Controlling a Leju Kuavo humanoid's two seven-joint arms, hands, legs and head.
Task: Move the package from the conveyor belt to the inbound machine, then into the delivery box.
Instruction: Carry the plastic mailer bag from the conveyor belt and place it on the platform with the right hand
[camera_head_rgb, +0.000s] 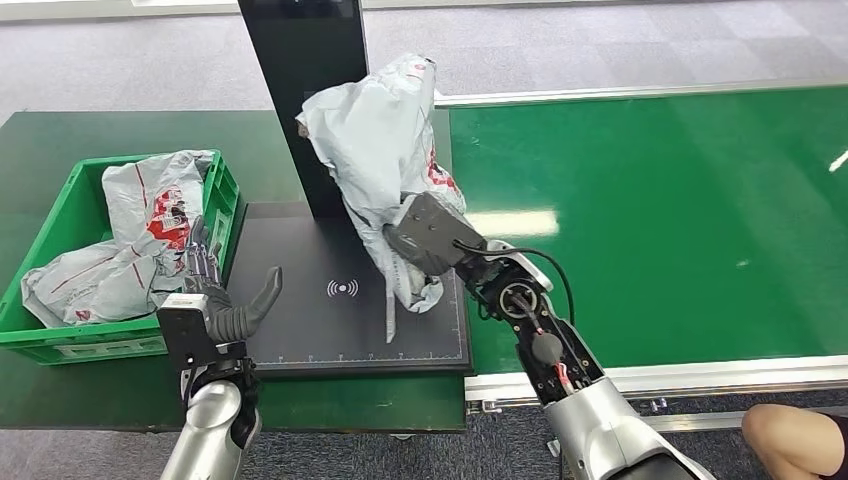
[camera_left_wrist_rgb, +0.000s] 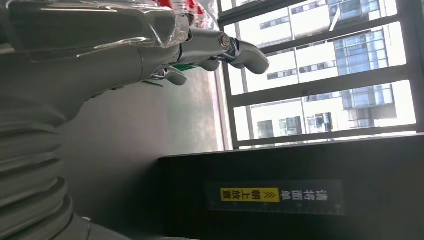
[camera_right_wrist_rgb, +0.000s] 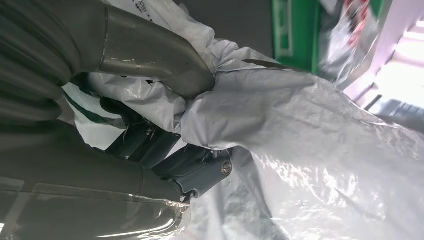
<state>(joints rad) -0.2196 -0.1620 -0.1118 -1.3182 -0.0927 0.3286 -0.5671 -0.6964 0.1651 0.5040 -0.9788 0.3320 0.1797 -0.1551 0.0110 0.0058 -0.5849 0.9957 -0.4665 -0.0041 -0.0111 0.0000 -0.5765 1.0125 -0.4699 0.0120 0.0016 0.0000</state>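
Right hand (camera_head_rgb: 432, 232) grips the crumpled grey plastic mailer package (camera_head_rgb: 375, 140), holding it up over the black inbound machine's flat scanning plate (camera_head_rgb: 340, 330), its lower tail hanging just above the plate at about 3 o'clock from the wireless symbol. Left hand (camera_head_rgb: 215, 295) hovers at 9 o'clock, fingers spread, holding nothing, beside the green plastic delivery crate (camera_head_rgb: 60, 215) holding more grey mailer bags (camera_head_rgb: 120, 255). The green conveyor belt (camera_head_rgb: 660, 220) lies at 3 o'clock.

Crumpled grey package (camera_head_rgb: 375, 140) held upright above the black inbound machine (camera_head_rgb: 340, 300).
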